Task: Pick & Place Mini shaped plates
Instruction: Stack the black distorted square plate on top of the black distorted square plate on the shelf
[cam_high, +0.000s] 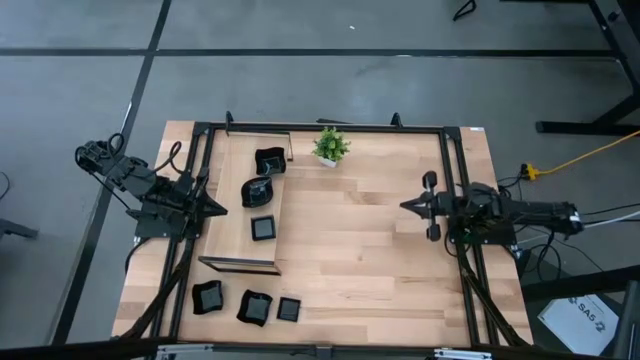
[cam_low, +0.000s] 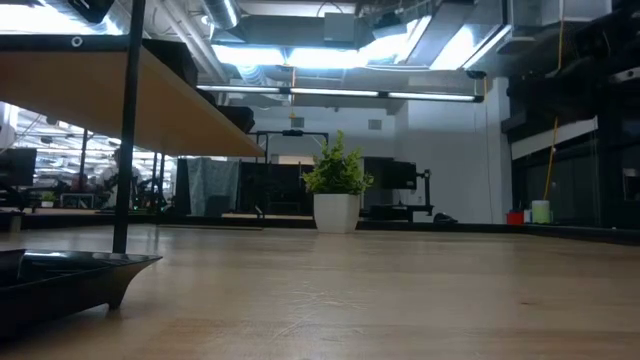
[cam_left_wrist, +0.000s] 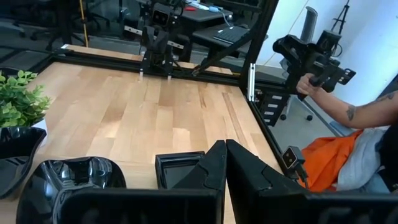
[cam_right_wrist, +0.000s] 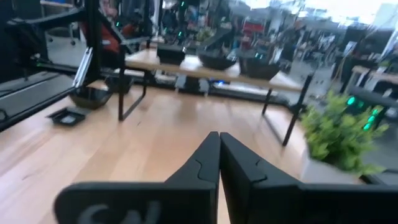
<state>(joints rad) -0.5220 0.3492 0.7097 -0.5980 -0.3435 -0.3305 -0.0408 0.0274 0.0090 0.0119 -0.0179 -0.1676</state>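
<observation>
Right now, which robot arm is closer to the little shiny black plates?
The left. Its shut left gripper sits beside the raised wooden shelf holding glossy black plates. The right gripper, also shut, waits across the table.

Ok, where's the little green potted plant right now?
In the high view the potted plant stands at the table's far edge, near the middle, just right of the raised wooden shelf that carries three black mini plates.
</observation>
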